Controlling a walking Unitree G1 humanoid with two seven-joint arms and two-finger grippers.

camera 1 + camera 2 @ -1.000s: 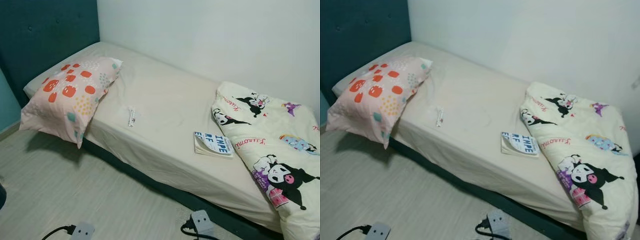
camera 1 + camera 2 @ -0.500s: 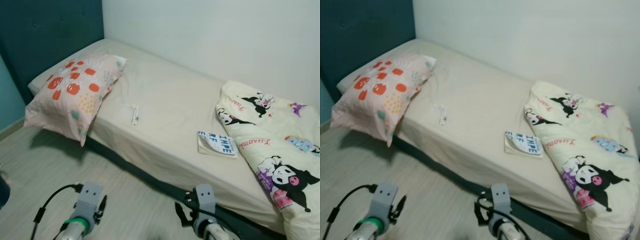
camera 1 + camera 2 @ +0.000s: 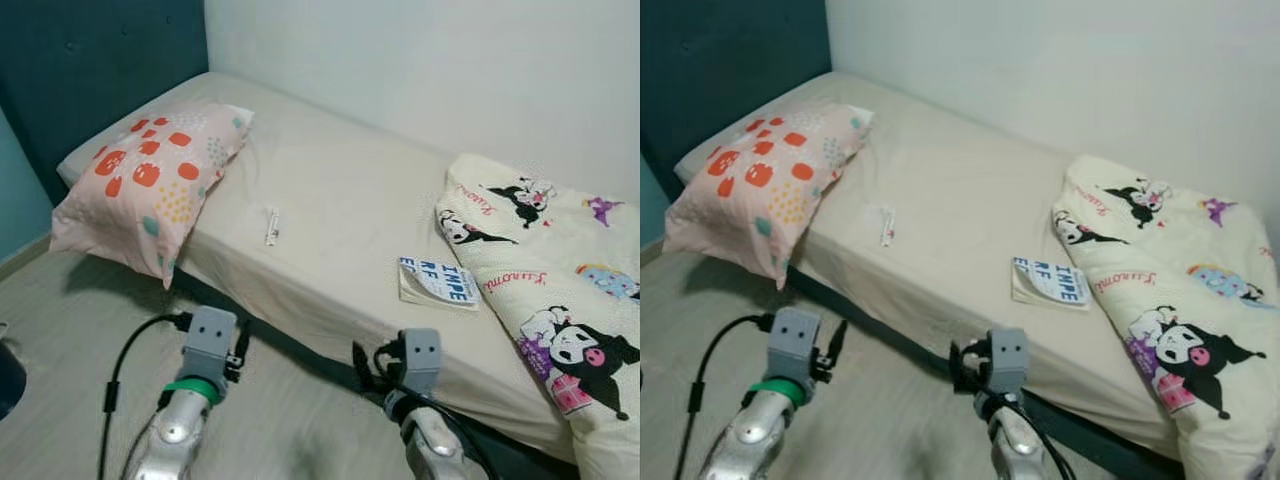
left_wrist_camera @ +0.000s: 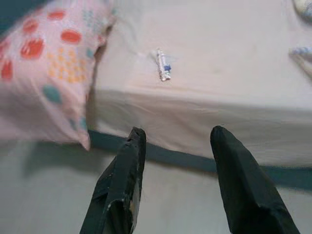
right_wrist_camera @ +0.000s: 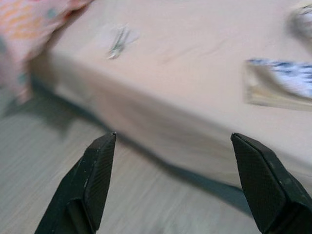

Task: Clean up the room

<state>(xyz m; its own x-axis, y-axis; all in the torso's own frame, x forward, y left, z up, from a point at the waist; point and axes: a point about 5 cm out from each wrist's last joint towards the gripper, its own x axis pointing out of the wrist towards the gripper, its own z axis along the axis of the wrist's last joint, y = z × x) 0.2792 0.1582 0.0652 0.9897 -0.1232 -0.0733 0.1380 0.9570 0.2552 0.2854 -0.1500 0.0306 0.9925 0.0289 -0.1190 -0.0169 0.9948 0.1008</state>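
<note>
Bed (image 3: 330,210) with cream sheet stands against the white wall, teal headboard (image 3: 90,70) at its head end.

Pillow (image 3: 145,185), pink with orange and teal spots, lies at the head end of the bed and overhangs the bed's near edge toward the floor (image 3: 70,350).

Small white wrapper (image 3: 271,225) with a blue mark lies on the sheet just beside the pillow, near the bed's near edge.

Book (image 3: 438,283) lies flat on the sheet toward the foot end, touching the edge of the cartoon-print duvet (image 3: 545,290), which is bunched over the foot of the bed.

Left end effector (image 4: 173,141): released, fingers spread, nothing between them, above the floor in front of the bed, aimed toward the wrapper.

Right end effector (image 5: 173,141): released, fingers wide apart, empty, above the floor facing the bed's side; view blurred.
</note>
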